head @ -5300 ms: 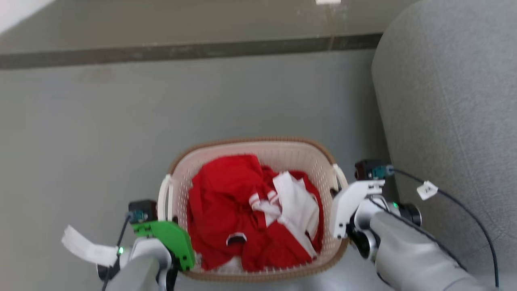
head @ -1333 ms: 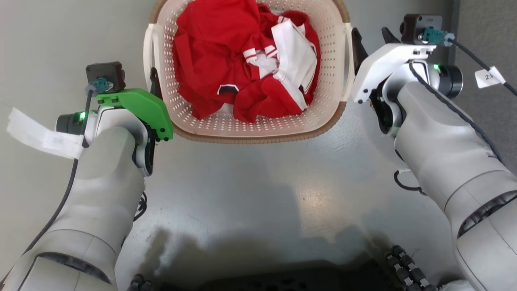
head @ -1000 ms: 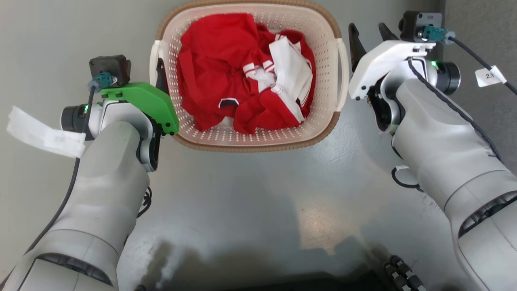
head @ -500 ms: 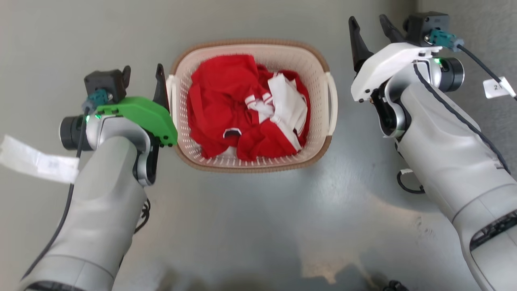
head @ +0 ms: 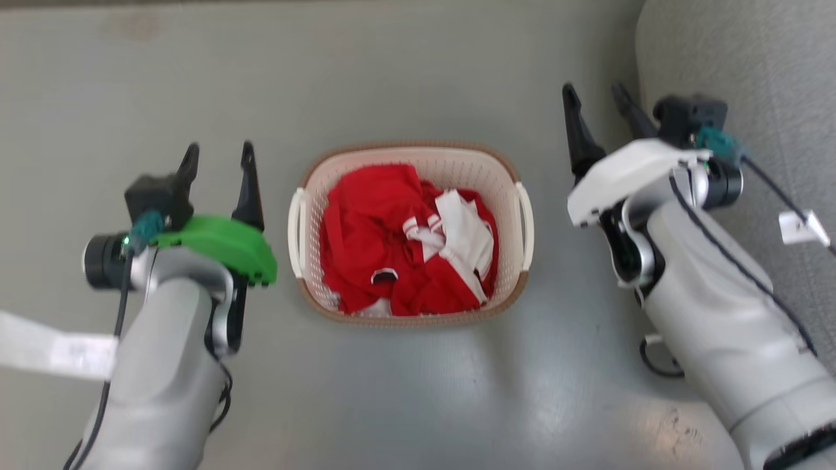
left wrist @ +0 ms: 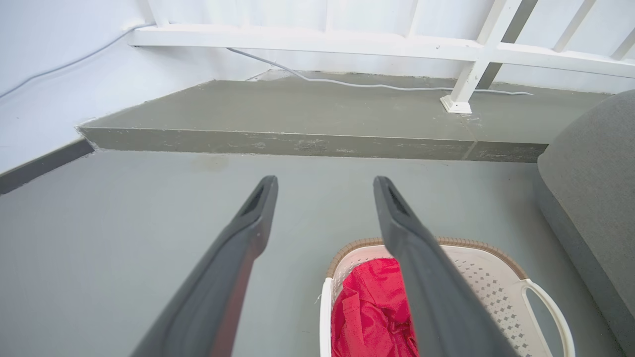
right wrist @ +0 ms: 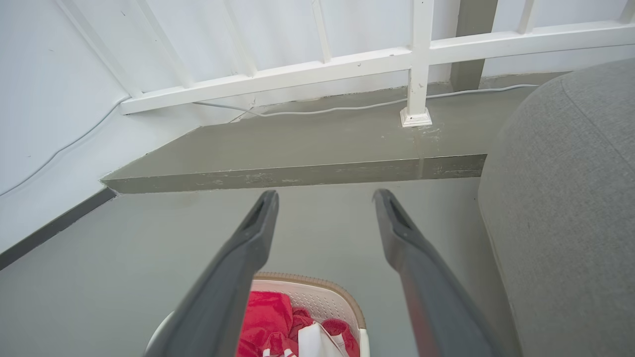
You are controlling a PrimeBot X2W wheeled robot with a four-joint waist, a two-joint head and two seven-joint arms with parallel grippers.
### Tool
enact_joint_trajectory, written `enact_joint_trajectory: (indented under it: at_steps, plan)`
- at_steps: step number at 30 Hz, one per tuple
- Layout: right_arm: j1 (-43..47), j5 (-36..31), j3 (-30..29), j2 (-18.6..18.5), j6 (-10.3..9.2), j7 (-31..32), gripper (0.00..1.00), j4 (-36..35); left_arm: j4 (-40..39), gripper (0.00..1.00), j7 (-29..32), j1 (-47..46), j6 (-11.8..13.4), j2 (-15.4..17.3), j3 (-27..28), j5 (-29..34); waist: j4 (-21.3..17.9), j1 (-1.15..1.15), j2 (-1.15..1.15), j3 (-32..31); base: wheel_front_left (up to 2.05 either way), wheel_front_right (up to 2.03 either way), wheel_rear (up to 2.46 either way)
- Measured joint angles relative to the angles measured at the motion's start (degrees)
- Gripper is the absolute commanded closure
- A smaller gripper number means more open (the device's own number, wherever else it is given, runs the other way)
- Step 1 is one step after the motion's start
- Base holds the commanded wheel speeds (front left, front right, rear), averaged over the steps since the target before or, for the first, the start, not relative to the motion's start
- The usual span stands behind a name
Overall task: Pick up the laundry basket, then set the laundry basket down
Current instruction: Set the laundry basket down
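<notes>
Grey floor (head: 418, 405) carries the laundry basket (head: 411, 145) at frame centre, long axis crosswise, a loop handle (head: 297, 225) facing each side; left hand (head: 219, 149) and right hand (head: 593, 89) flank it about evenly, both spread wide, empty, not touching it

You are viewing open floor (head: 405, 72) on every side of the laundry basket (head: 418, 146). A bare strip is lying between its left side and the left end effector (head: 219, 147), and a wider one between its right side and the right end effector (head: 592, 89). Both are hanging clear of it with jaws parted. The grey upholstered seat (head: 751, 72) is crowding the right arm's outer side. Ahead, a raised step (left wrist: 297, 144) and a white railing (left wrist: 347, 42) are bounding the floor. Red and white clothes (head: 366, 235) are filling the basket's inside.
</notes>
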Motion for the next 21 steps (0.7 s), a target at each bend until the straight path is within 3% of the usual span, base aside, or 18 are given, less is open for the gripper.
enact_joint_trajectory:
  at_steps: [10,21]
  plan:
    - [11.2,-4.2,-5.9,0.1,-0.44,0.0,0.00,-9.3,-9.0,0.00,0.0,12.8,0.5,0.6,4.4,5.0,0.1,0.00,0.00,-8.1,0.00,0.00,0.00]
    - [23.6,-8.0,-8.2,0.5,-0.46,0.0,0.00,-16.0,-17.1,0.00,0.0,25.6,0.6,0.6,8.8,8.5,-0.1,0.00,0.00,-16.8,0.00,0.00,0.00]
